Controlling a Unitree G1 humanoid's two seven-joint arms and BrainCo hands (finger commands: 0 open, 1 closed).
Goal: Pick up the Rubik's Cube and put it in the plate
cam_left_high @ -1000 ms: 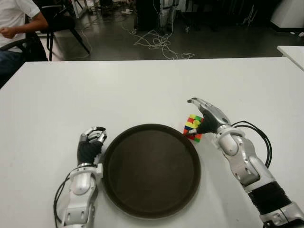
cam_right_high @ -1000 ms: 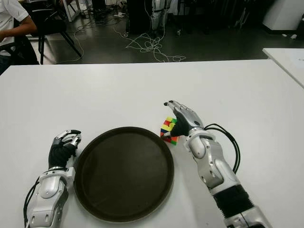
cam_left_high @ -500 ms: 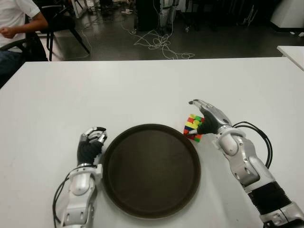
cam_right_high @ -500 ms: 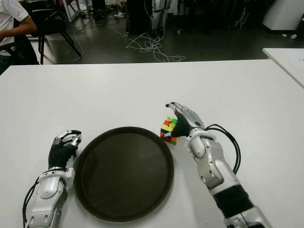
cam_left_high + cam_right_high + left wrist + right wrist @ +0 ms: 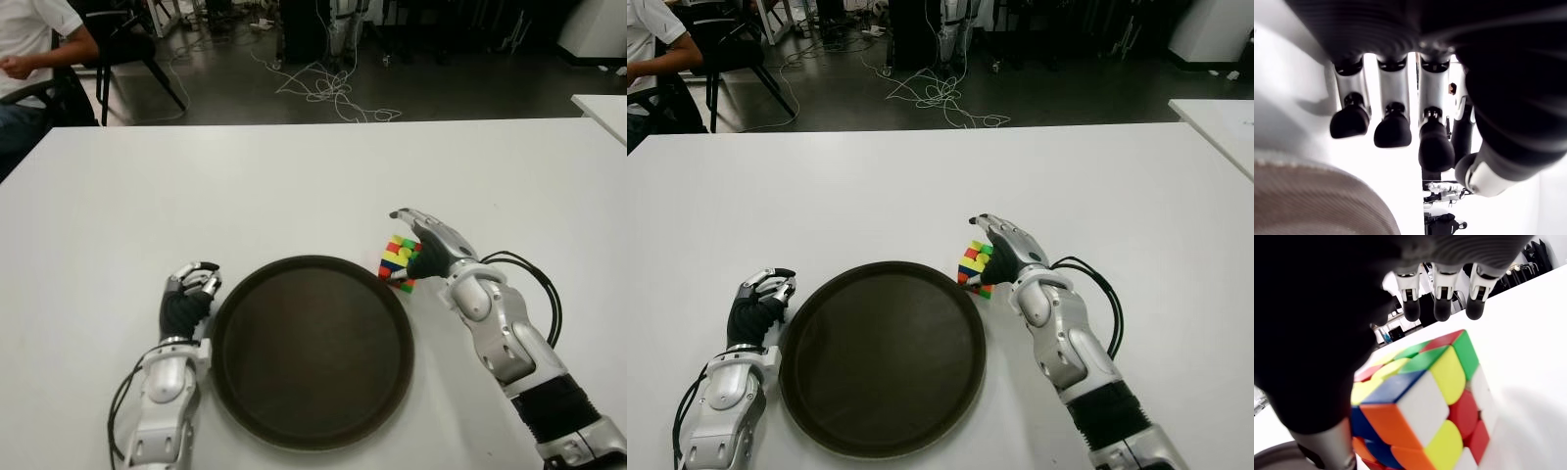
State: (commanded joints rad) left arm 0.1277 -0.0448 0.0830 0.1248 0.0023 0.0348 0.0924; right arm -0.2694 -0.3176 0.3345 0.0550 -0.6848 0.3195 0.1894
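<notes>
The Rubik's Cube point(image 5: 397, 262) is seen just in front of the palm of the right hand point(image 5: 431, 245), on the white table point(image 5: 294, 186), just beside the rim of the dark plate point(image 5: 312, 431). In the right wrist view the fingers point(image 5: 1443, 303) are extended above and beyond the cube, not yet bent around it, while the thumb is placed close to its near side. The right hand is therefore judged to be apart, cupped over the cube but not clamped on it.

The left hand point(image 5: 188, 292) is shown on the other side of the plate, with its fingers curled and nothing held.

The step in hand is judged to be the grasp. Next, the fingers should be closed on the cube, then it should be lifted over the rim and released inside the plate.
</notes>
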